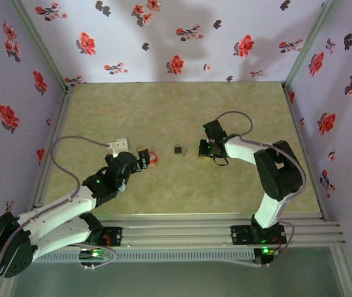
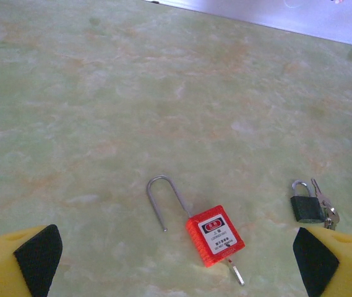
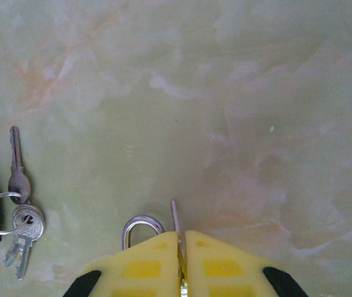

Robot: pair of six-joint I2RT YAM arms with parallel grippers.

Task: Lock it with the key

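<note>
My right gripper (image 3: pixel 182 240) is shut on a thin metal blade (image 3: pixel 175 218) that points forward between the yellow fingers; it looks like the key's blade, and the head is hidden between the pads. A silver shackle loop (image 3: pixel 140 224) peeks out beside the left finger. The red padlock (image 2: pixel 215 235) lies flat on the table, its silver shackle (image 2: pixel 163 197) swung open and a short metal pin at its bottom end. My left gripper (image 2: pixel 177 258) hovers wide open over it. From above, the left gripper (image 1: pixel 143 159) is at the red padlock (image 1: pixel 152 160), and the right gripper (image 1: pixel 204 151) is to the right.
A small dark padlock (image 2: pixel 305 208) with a ring of silver keys (image 2: pixel 325 209) lies between the two grippers, also seen as keys (image 3: pixel 18 204) at the right wrist's left edge. The green marbled table (image 1: pixel 182 111) ends at flowered walls (image 1: pixel 163 37) on three sides.
</note>
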